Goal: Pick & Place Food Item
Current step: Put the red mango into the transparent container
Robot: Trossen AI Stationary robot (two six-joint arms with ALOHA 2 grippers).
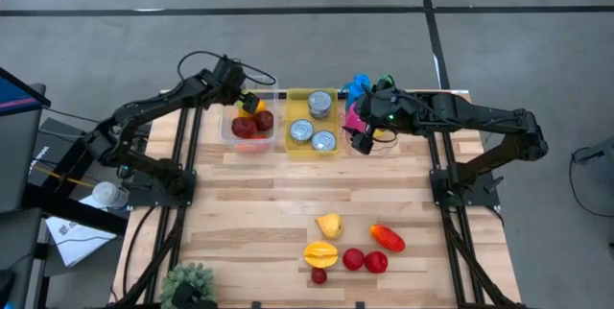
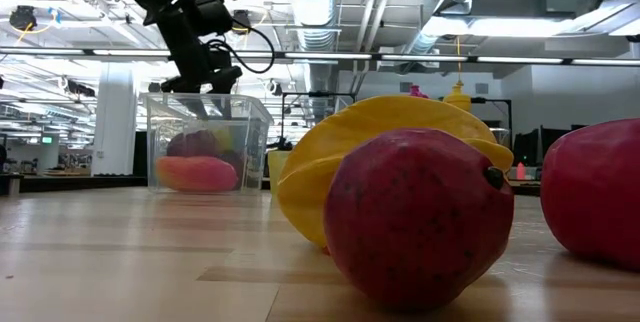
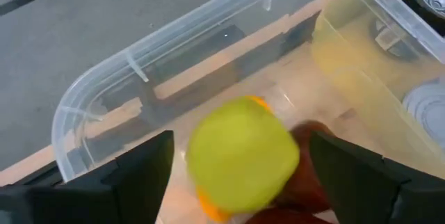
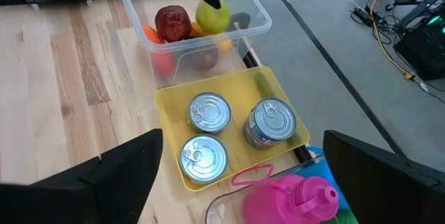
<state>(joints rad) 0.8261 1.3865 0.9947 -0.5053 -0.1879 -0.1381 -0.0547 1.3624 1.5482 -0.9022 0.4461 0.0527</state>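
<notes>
A clear bin (image 1: 251, 122) at the table's far side holds red fruits and an orange one. My left gripper (image 1: 246, 104) hangs open over the bin. A yellow-green round fruit (image 3: 240, 156) sits just below and between its spread fingers, touching neither. In the right wrist view it (image 4: 212, 17) lies on the pile beside a dark red fruit (image 4: 172, 22). My right gripper (image 1: 362, 136) is open and empty over a clear container with a pink bottle (image 4: 292, 195).
A yellow tray (image 1: 312, 122) with three cans stands between the bin and the pink bottle's container. Loose fruit lies near the table's front: a yellow piece (image 1: 329, 225), a red-orange one (image 1: 387, 238), an orange-yellow one (image 1: 320, 253) and small red ones (image 1: 365, 261). A grey-green plant sits at the near left.
</notes>
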